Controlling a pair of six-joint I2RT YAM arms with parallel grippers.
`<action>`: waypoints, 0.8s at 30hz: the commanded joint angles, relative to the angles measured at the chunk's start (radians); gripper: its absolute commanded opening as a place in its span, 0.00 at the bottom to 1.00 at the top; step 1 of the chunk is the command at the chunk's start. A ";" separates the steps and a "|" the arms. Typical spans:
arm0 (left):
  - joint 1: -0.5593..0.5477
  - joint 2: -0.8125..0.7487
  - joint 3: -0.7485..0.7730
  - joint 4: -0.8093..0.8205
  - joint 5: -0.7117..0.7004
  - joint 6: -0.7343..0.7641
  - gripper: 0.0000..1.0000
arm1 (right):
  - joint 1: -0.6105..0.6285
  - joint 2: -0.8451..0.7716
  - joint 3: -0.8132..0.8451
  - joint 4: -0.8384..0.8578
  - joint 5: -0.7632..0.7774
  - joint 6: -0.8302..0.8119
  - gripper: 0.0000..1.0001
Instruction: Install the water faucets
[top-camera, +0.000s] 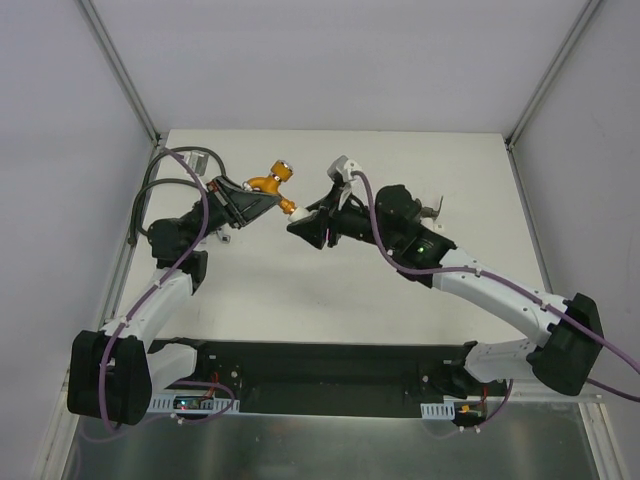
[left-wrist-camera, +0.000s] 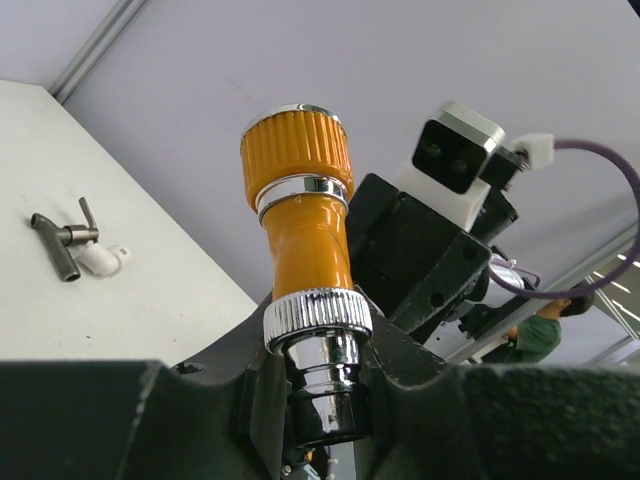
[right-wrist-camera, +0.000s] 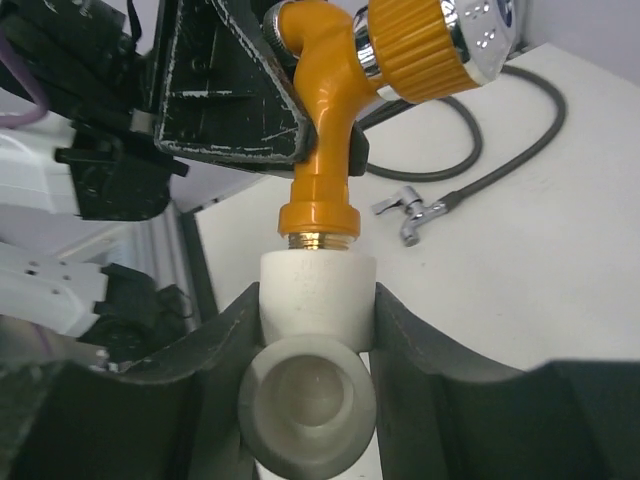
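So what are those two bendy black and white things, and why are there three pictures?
They are two robot arms with pinching grippers instead of hands. One picture looks down from above; the other two come from little cameras on each wrist. The left gripper is shut on a shiny orange faucet. The right gripper pinches a white elbow fitting, with the faucet's threaded end going into it. So both arms hold the joined pieces up over the white table. On the table lie another dark faucet with a white fitting, a silver tap, and a long dark hose.
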 joint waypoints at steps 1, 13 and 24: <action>0.011 0.000 0.030 0.299 0.009 -0.028 0.00 | -0.061 -0.046 0.070 0.151 -0.250 0.346 0.02; 0.007 -0.049 0.013 0.422 0.015 0.009 0.00 | -0.167 0.109 0.081 0.600 -0.450 0.960 0.02; -0.005 -0.061 0.013 0.422 0.018 0.029 0.00 | -0.178 0.304 0.121 0.915 -0.476 1.305 0.02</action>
